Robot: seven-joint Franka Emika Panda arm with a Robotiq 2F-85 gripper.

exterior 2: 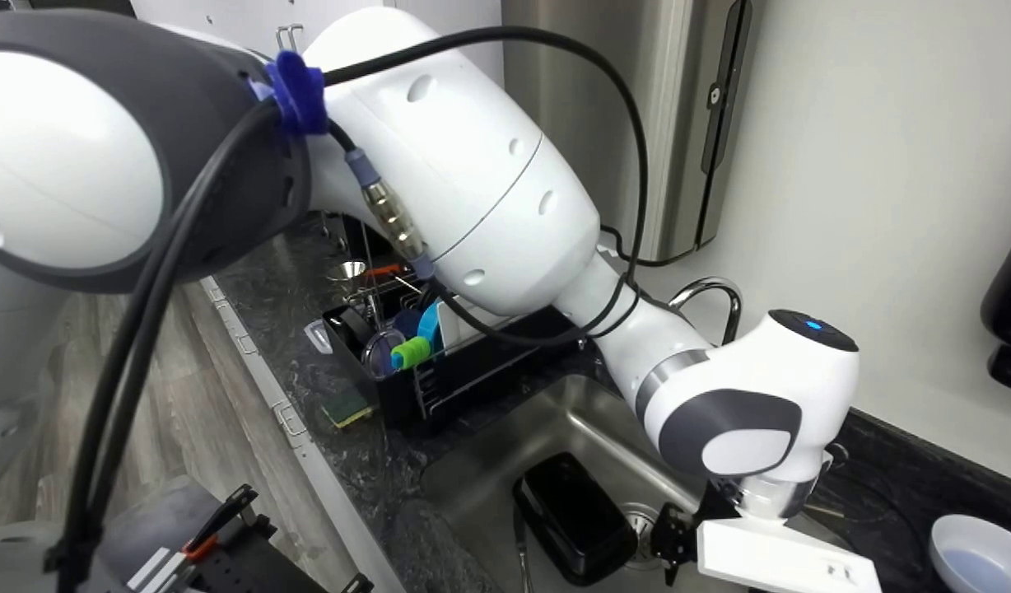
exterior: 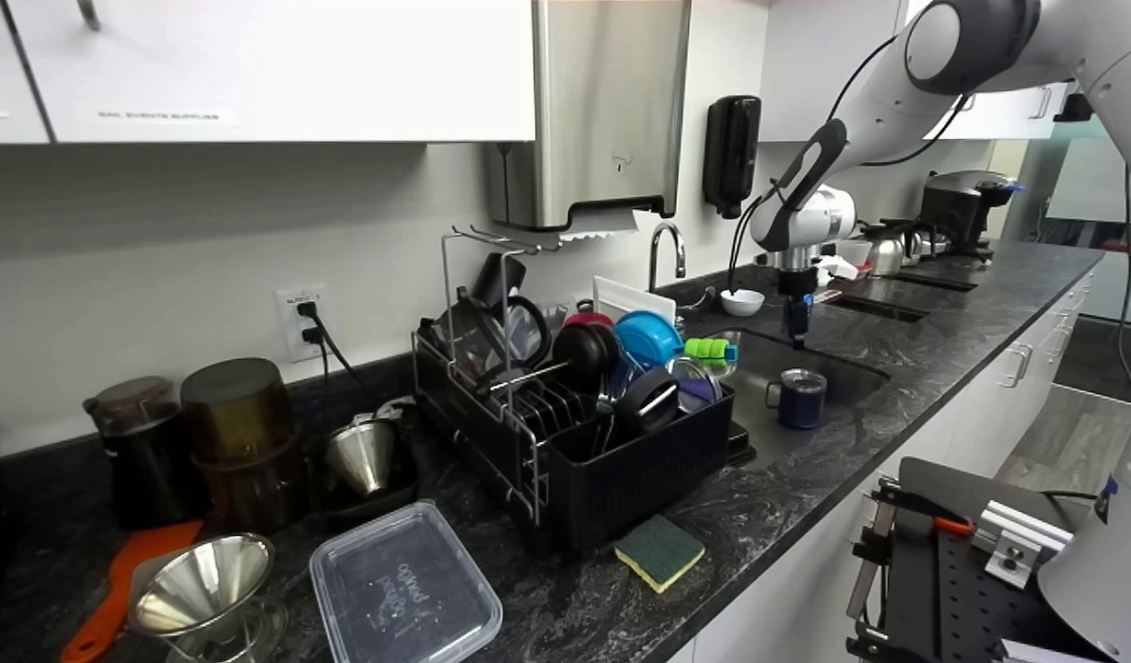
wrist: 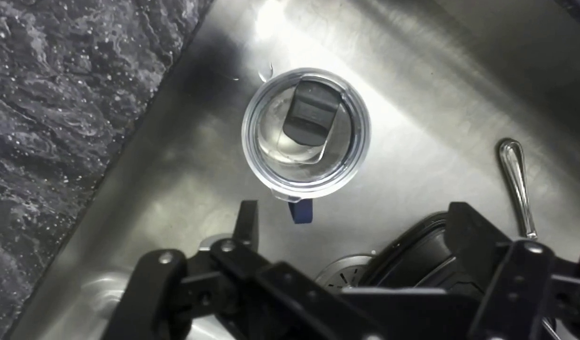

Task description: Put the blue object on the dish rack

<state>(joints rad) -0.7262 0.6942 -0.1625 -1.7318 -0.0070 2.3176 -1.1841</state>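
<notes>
The blue mug [exterior: 802, 405] stands upright in the sink, with a clear lid. In the wrist view I see the mug's lid [wrist: 306, 134] from above, and its blue handle points toward my gripper. In the other picture from outside, the mug does not show. My gripper [wrist: 353, 219] is open and empty, its fingers apart from the mug. In an exterior view the gripper [exterior: 797, 331] hangs pointing down over the sink, above and behind the mug. The black dish rack [exterior: 635, 497] stands on the counter beside the sink, loaded with dishes; it also shows in an exterior view [exterior 2: 481, 379].
A black container [exterior 2: 575, 519] and a metal utensil [wrist: 517, 184] lie in the sink. The faucet [exterior: 662, 249] rises behind it. A sponge [exterior: 659, 552] and a clear lidded container [exterior: 404, 585] lie before the rack. A paper towel dispenser [exterior: 612, 110] hangs above.
</notes>
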